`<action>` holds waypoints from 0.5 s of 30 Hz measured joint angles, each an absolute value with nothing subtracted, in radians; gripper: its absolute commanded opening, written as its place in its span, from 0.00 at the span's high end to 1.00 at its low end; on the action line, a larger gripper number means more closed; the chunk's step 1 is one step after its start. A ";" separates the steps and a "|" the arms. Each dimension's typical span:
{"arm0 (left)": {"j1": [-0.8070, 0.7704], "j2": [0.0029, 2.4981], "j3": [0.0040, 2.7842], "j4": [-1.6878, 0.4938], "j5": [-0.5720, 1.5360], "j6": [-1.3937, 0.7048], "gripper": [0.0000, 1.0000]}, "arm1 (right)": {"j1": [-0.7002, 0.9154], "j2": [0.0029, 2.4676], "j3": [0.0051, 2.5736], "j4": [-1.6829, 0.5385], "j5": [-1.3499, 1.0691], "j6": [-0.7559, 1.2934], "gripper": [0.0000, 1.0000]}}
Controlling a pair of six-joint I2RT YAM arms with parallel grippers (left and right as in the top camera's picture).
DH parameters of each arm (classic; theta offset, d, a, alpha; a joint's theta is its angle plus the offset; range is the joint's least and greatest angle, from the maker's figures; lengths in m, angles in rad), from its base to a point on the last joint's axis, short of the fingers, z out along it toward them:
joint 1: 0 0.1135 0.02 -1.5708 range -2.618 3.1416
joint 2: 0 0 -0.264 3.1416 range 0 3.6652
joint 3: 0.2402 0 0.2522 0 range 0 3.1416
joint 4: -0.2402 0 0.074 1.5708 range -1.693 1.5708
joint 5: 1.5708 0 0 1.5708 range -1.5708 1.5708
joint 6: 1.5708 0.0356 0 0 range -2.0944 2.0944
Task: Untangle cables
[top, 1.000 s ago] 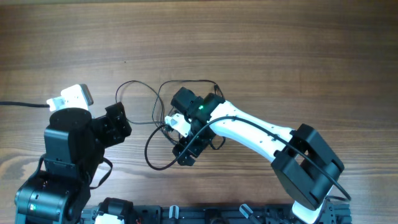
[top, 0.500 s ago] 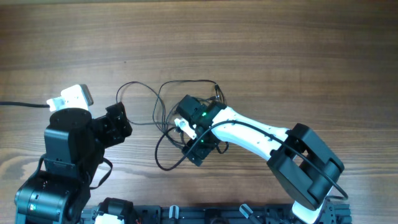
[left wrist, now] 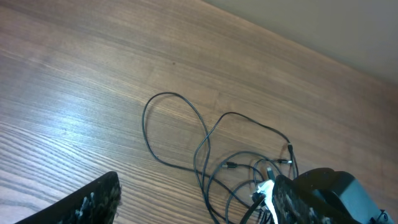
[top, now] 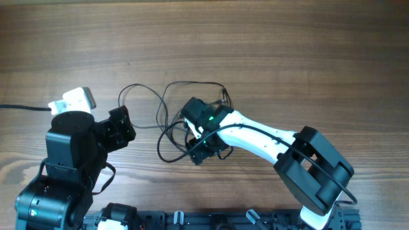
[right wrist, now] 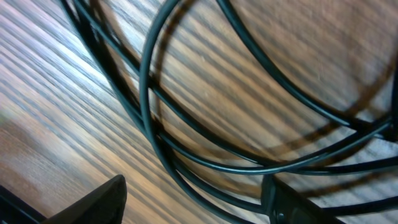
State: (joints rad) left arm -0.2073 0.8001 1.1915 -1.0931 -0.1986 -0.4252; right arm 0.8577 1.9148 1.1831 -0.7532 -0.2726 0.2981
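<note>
Right gripper (top: 195, 153) (fingers apart) straddles tangled cables (top: 169, 124).

The cables (left wrist: 205, 149) are lying in loose loops on the wooden tabletop (left wrist: 93, 81). One wide loop is bulging out to the left and crossing itself near the middle of the view. Another strand is arching off to the right and ending in small plug ends (left wrist: 289, 154). Lower down, several loops are overlapping in a tighter tangle that is running under the right tool (left wrist: 277, 202), whose black body is filling the bottom right corner with a white part showing at its edge. At the bottom left, one dark finger (left wrist: 93, 202) of the left tool is poking into view, well apart from the cables. A pale surface (left wrist: 348, 25) is showing beyond the tabletop's far edge.
</note>
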 measured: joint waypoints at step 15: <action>-0.207 0.800 1.192 -1.092 -0.197 -0.425 0.20 | 0.858 1.915 1.182 -0.862 -0.295 0.136 0.19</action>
State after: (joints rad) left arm -0.2073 0.8001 1.1919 -1.0924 -0.1974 -0.4252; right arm 0.8577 1.9148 1.1820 -0.8623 -0.2947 0.1360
